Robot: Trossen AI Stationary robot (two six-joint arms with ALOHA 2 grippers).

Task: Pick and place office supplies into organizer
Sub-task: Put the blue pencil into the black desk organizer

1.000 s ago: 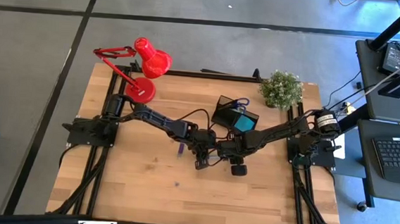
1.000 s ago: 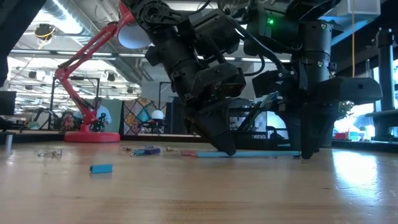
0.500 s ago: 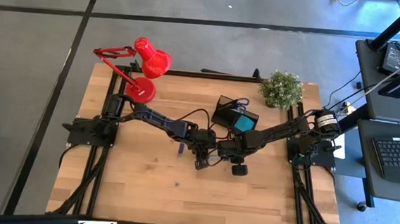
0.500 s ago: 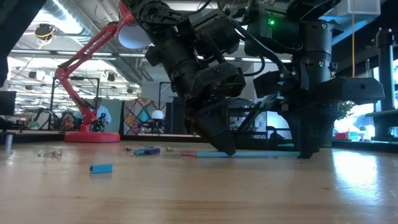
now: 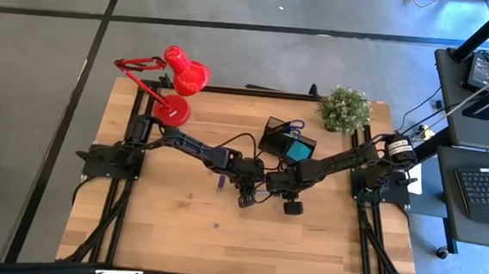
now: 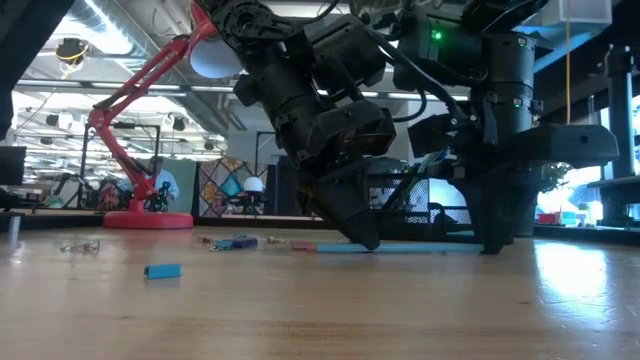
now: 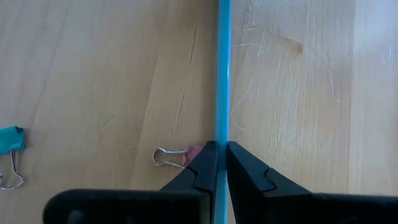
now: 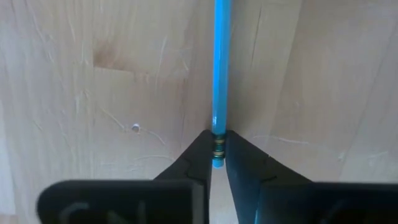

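Observation:
A thin blue pencil [image 7: 222, 74] lies flat on the wooden table, also seen as the pencil [image 6: 410, 247] in the low view and the pencil [image 8: 221, 68] in the right wrist view. My left gripper [image 5: 247, 194] [image 7: 222, 163] is shut on its shaft. My right gripper [image 5: 285, 197] [image 8: 217, 155] is shut on its metal-banded end. The black organizer [image 5: 286, 140] stands toward the far side, with a teal pad and blue scissor handles in it. A purple marker [image 5: 221, 184] lies left of the left gripper. My left gripper pinches the pencil's shaft [image 7: 222, 134] between its two fingertips, coming from above and pointing down, fingers across the pencil. The pencil lies on the table. My right gripper pinches the pencil's banded end [image 8: 217, 144] between its fingertips from above; that end rests on the table.
A red desk lamp [image 5: 179, 85] stands at the far left and a potted plant [image 5: 344, 108] at the far right. Binder clips [image 7: 174, 157] [image 7: 9, 140] lie beside the left gripper. A small blue piece [image 6: 162, 270] lies toward the near edge, with bare wood around it.

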